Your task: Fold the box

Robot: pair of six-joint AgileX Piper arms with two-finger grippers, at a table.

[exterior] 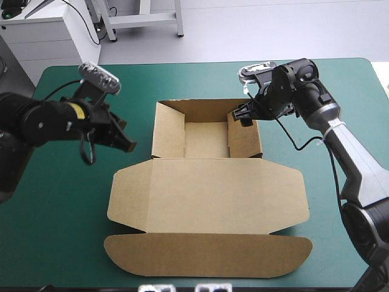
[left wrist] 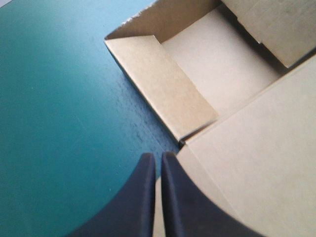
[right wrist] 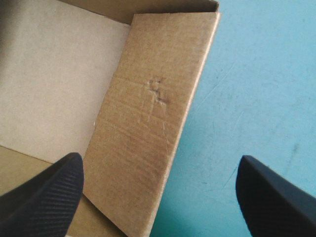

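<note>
Box part-formed at mid-counter; left end effector together, right end effector apart

Position. Box [exterior: 206,201] lies at the middle of the counter [exterior: 61,213], on the teal-green cover [exterior: 55,243]. It is brown board, set square to the counter's edges.

Condition of box. The far portion stands as an open tray [exterior: 206,137] with its walls raised. The lid [exterior: 206,194] lies flat toward the near edge. A long rounded flap [exterior: 206,255] lies flat at the lid's near end, and short angled flaps sit at the lid's two sides.

Left end effector [left wrist: 158,157]. Black fingers are together, with only a thin slit between them, and they grip nothing. It sits just beside the box on the left, over the cover. The tips point at the corner where the tray's left wall [left wrist: 163,84] meets the lid. Contact with the board cannot be confirmed.

Right end effector [right wrist: 159,163]. Black fingers stand wide apart. It is at the tray's right wall [right wrist: 148,123], near the far right corner. In the right wrist view one finger is over the tray's inside and the other over the cover outside, with the wall between them. Neither finger is seen touching the wall. The wall's face carries a small dent [right wrist: 157,91].
</note>
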